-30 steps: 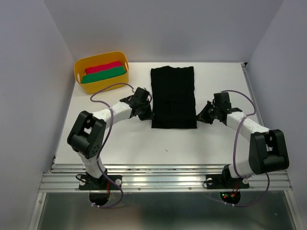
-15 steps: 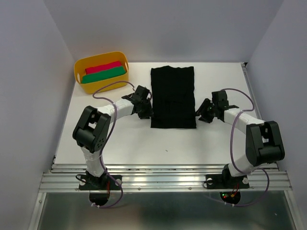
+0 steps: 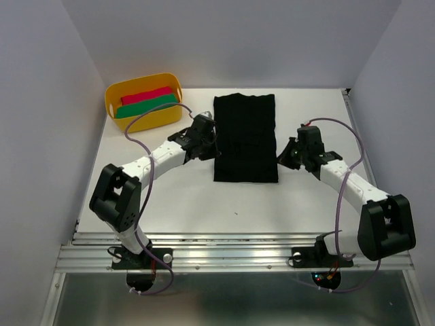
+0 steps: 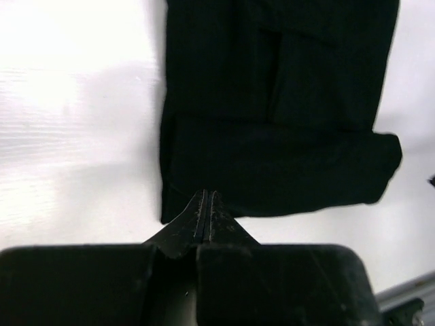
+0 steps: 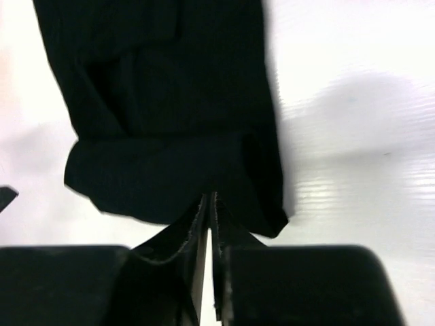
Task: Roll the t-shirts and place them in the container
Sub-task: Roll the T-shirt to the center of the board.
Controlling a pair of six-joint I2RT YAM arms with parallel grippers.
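Note:
The black t-shirt (image 3: 245, 136) lies flat on the white table (image 3: 183, 197), folded into a long narrow strip running away from me. My left gripper (image 3: 212, 146) is shut at the strip's left edge. In the left wrist view its tips (image 4: 205, 195) overlap the edge of the shirt (image 4: 272, 102), where a folded-over layer lies. My right gripper (image 3: 281, 156) is shut at the right edge. In the right wrist view its tips (image 5: 209, 195) overlap a thicker fold of the shirt (image 5: 170, 102). I see no cloth lifted or pinched by either.
A yellow tub (image 3: 146, 121) stands at the far left corner, holding a red roll (image 3: 146, 95) and a green roll (image 3: 146, 105). Grey walls close in the left, right and back. A metal rail (image 3: 238, 248) runs along the near edge.
Both grippers have risen, staying over the shirt's side edges. The shirt's outline has not moved.

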